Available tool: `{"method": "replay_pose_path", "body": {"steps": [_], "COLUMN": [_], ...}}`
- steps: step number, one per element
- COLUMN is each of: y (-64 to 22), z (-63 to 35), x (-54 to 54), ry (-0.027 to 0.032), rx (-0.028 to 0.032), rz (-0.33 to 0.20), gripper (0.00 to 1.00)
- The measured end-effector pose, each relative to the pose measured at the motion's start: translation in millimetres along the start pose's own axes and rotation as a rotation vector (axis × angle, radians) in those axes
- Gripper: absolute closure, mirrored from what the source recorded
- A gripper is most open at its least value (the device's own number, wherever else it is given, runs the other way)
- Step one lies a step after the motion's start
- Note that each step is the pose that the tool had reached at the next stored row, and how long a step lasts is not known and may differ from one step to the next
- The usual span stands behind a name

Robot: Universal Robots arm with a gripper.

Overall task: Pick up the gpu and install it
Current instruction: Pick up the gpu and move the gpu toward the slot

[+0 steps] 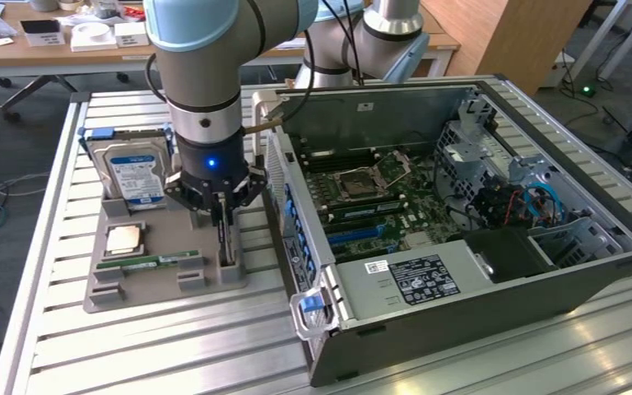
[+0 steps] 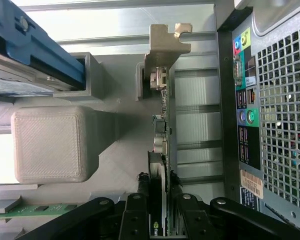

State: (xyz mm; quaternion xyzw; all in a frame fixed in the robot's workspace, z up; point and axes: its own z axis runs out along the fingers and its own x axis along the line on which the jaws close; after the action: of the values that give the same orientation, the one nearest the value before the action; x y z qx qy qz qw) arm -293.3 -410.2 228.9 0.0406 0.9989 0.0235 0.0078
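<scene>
The gpu [image 1: 226, 243] stands on edge in a slot at the right end of the grey parts tray [image 1: 162, 292], a thin dark card. In the wrist view the gpu [image 2: 163, 107] appears edge-on, its silver end bracket [image 2: 165, 45] at the far end. My gripper [image 1: 223, 206] hangs straight down over it from the arm. Its two black fingers [image 2: 142, 192] press against either face of the card, so the gripper [image 2: 159, 179] is shut on the gpu. I cannot tell whether the card has risen out of its slot.
The tray also holds a blue-labelled hard drive [image 1: 129, 169], a CPU [image 1: 126, 239] and a green RAM stick [image 1: 157, 262]. The open computer case [image 1: 579, 271] lies just to the exterior view's right, motherboard [image 1: 371, 197] exposed; its rear port panel [image 2: 247, 115] is close beside the card.
</scene>
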Motion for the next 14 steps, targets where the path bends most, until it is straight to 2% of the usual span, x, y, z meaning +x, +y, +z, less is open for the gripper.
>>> {"method": "replay_pose_path", "body": {"steps": [5,14], "y": [0.0,0.0], "z": [0.1,0.2], "x": [0.0,0.0], "ry": [0.0021,0.0023], "rx": [-0.0008,-0.0007], "rz": [-0.046,-0.048], "gripper": [0.74,0.74]}}
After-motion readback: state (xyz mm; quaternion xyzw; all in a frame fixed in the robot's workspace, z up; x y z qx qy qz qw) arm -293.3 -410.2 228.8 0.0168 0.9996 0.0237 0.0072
